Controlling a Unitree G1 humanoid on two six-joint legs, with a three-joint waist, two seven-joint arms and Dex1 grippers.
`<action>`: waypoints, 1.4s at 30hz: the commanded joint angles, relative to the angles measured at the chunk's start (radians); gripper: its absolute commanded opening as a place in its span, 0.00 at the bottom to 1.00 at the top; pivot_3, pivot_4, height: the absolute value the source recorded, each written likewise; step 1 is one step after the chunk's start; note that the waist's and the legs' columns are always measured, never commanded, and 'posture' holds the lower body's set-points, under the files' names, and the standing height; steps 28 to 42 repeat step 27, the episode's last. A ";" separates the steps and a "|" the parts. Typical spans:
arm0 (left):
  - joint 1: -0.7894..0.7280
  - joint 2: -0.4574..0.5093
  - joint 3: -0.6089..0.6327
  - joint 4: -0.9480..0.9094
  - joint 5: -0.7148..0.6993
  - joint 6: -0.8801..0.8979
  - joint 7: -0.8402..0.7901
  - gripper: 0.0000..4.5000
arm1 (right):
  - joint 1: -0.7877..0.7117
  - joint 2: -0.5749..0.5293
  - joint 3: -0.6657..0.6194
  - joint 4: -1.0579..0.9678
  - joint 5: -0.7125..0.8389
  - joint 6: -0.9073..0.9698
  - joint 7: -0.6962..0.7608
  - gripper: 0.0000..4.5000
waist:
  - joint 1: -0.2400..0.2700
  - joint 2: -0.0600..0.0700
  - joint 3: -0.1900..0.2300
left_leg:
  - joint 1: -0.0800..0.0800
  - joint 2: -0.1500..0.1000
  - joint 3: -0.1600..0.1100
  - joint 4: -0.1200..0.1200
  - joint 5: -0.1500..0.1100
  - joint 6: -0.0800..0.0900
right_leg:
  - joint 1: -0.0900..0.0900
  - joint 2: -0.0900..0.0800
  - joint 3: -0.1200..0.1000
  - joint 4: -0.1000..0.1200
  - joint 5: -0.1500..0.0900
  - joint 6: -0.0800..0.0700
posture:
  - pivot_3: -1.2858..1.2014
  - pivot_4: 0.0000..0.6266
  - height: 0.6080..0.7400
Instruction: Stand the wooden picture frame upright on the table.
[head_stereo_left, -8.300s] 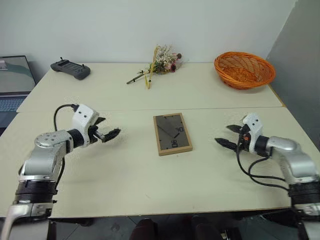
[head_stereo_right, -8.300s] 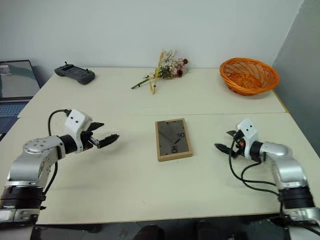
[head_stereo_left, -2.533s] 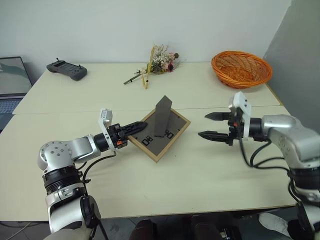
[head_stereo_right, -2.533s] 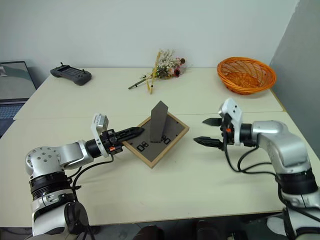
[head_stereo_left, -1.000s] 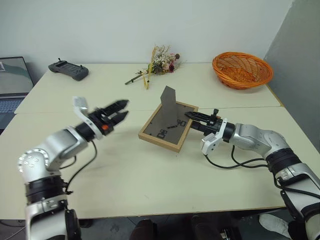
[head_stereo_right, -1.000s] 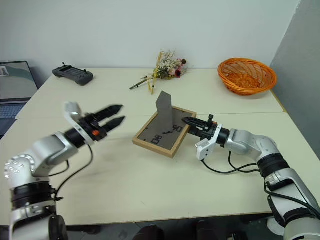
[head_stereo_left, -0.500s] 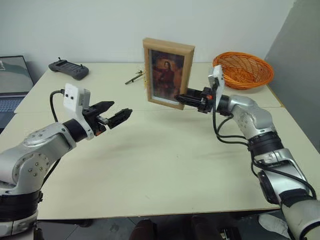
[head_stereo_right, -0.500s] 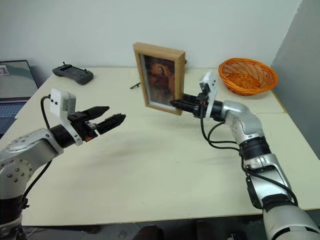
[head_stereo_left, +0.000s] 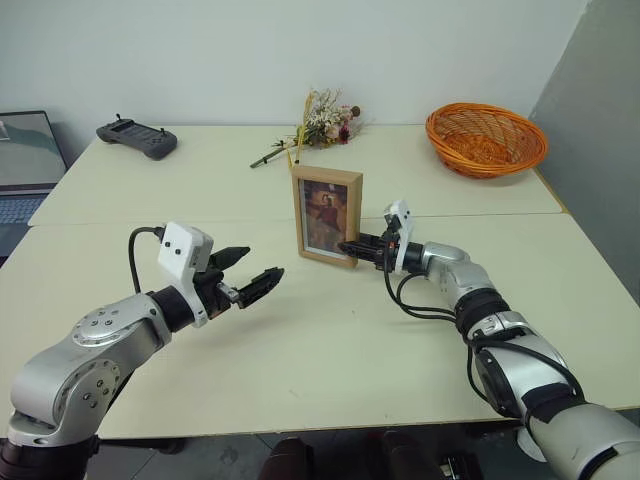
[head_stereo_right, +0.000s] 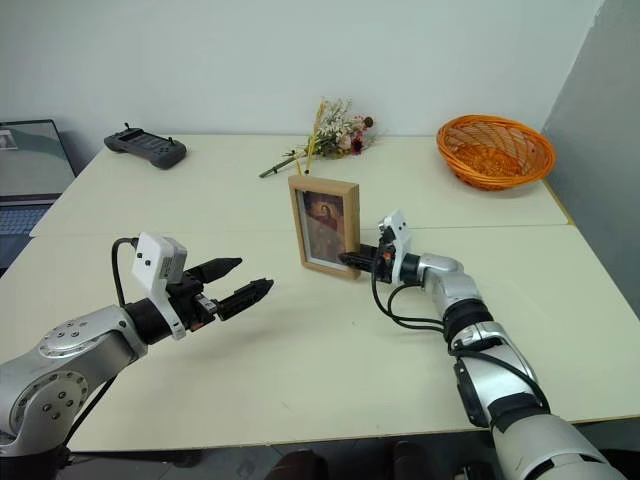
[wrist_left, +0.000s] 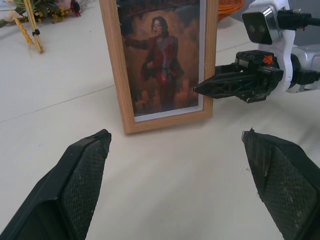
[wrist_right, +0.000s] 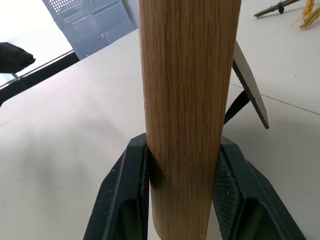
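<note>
Your right fingers (wrist_right: 182, 195) pinch the upright wooden picture frame's (head_stereo_left: 327, 216) edge on the tabletop (head_stereo_left: 330, 350); your left fingers (head_stereo_left: 253, 281), just short of the frame, are spread wide and empty.

Bright, even light and soft shadows on the table (head_stereo_left: 330, 360); nothing blurred.

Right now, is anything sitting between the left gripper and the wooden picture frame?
Nothing visible. The left gripper, open, faces the wooden picture frame across bare table. The right gripper clamps the frame's right edge from the side, off that line.
</note>
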 joint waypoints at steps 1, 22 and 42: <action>0.004 -0.002 0.025 -0.034 0.018 -0.014 -0.012 1.00 | 0.013 0.009 -0.033 -0.003 -0.024 -0.042 0.032 0.29 | 0.000 0.000 0.000 | 0.000 0.000 0.000 0.000 0.000 0.000 | 0.000 0.000 0.000 0.000 0.000 0.000 | 0.52 0.24 1.00; -0.148 0.012 -0.037 0.172 0.151 -0.044 -0.167 1.00 | 0.314 -0.272 -0.072 -0.546 -0.080 0.142 0.090 0.99 | 0.011 0.000 0.000 | 0.001 0.000 0.000 0.000 0.000 0.000 | 0.002 0.000 0.000 -0.001 0.000 0.000 | 0.52 0.24 1.00; -0.195 0.055 -0.054 0.239 0.171 -0.027 -0.263 1.00 | 0.408 -0.361 -0.109 -0.953 0.057 0.428 0.059 0.99 | 0.006 0.001 0.000 | 0.002 0.000 -0.001 0.000 0.000 0.001 | 0.002 0.001 -0.001 0.000 0.000 0.000 | 0.52 0.24 1.00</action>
